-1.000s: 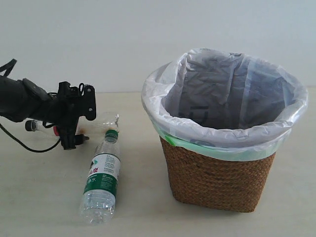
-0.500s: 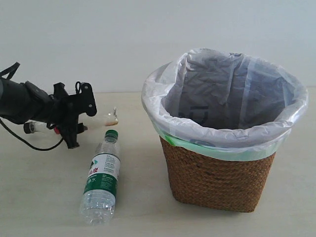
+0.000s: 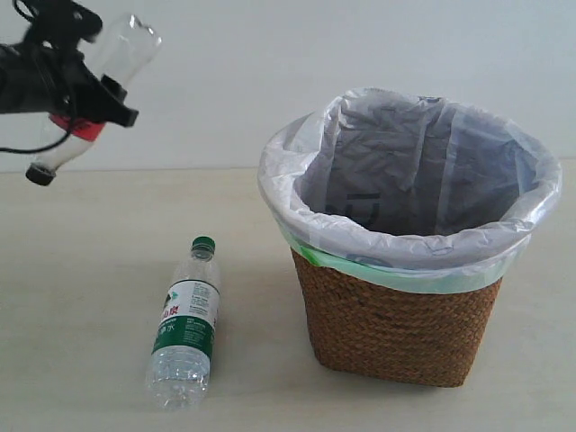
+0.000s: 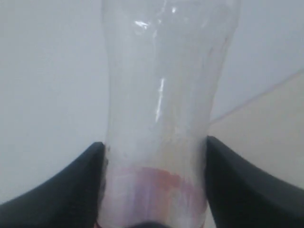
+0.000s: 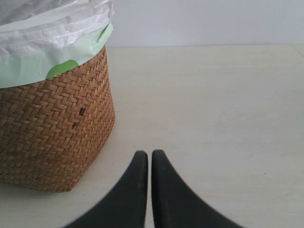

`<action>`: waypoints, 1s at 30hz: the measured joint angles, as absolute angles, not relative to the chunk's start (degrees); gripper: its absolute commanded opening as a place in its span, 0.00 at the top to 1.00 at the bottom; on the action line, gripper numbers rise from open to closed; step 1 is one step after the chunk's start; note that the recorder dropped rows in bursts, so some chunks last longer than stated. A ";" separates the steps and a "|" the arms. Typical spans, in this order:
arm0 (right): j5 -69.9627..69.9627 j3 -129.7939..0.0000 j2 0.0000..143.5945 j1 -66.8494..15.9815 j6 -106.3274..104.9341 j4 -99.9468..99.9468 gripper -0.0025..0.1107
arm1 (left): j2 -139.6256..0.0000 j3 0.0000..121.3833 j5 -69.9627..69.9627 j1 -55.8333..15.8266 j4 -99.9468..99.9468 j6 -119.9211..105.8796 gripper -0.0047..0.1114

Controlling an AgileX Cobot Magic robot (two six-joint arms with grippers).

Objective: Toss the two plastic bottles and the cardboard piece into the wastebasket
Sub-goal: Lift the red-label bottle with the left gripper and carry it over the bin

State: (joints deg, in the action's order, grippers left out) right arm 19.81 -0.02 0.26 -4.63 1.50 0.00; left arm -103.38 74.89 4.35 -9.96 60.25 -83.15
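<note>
Our left gripper [image 4: 154,142] clamps the red-label bottle [image 3: 126,47] high above the table [image 3: 90,243]; our right gripper [image 5: 150,156] sits closed, empty, near the wastebasket [image 5: 52,123].

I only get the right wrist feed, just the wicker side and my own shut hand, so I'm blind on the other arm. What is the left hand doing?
Observer: The left hand is clamped on the red-label bottle, held high in the air with its cap end tilted down.
Operator: Is it over the wastebasket?
Observer: No. In the exterior view it hangs well left of the wastebasket, not above the rim.
Operator: Where's the other bottle?
Observer: The green-cap bottle lies on its side on the table, left of the wastebasket and apart from it.
</note>
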 measured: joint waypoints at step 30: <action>19.81 -0.02 0.26 -4.63 1.50 0.00 0.98 | -87.54 71.81 -34.31 1.12 100.15 -59.44 0.93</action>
State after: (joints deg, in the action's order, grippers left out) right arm 19.81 -0.02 0.26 -4.63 1.50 0.00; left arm -87.54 71.81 -34.31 1.12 100.15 -59.44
